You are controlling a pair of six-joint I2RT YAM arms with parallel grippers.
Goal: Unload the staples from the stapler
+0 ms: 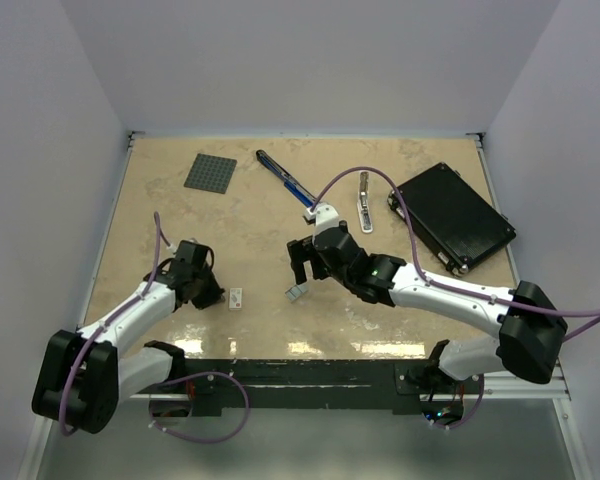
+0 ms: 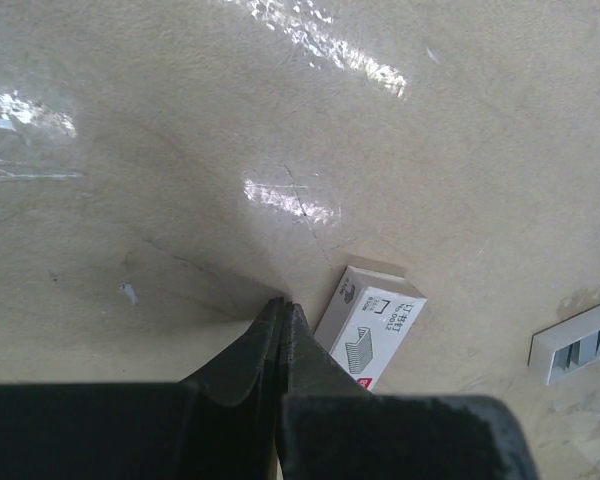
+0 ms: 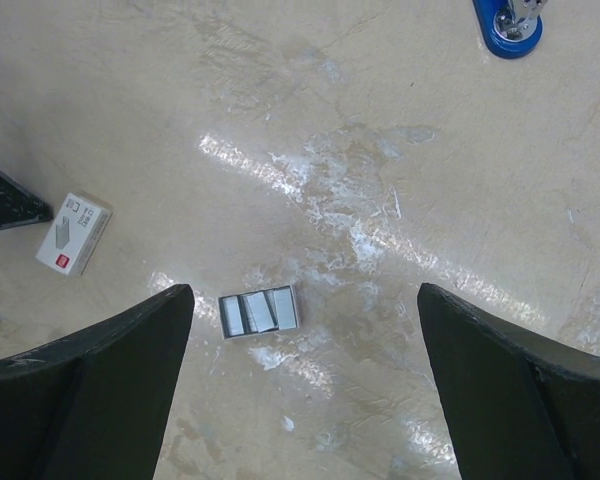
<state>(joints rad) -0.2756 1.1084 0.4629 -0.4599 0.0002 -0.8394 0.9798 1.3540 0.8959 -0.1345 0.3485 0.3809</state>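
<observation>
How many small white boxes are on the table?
2: a printed staple box beside the left gripper, and an open tray under the right gripper. Others may be hidden.

The top view looks steeply down over the whole tabletop [image 1: 260, 230] from above the arm bases at 6 o'clock. Each wrist view hangs close, facing down past its fingers [image 2: 245, 365]; both share the white box [image 2: 372, 325] and the staples [image 3: 260, 311].

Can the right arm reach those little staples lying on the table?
Probably yes. The right fingers are wide open and hang above the staples, which lie between them in the wrist view, with nothing in the way.
</observation>
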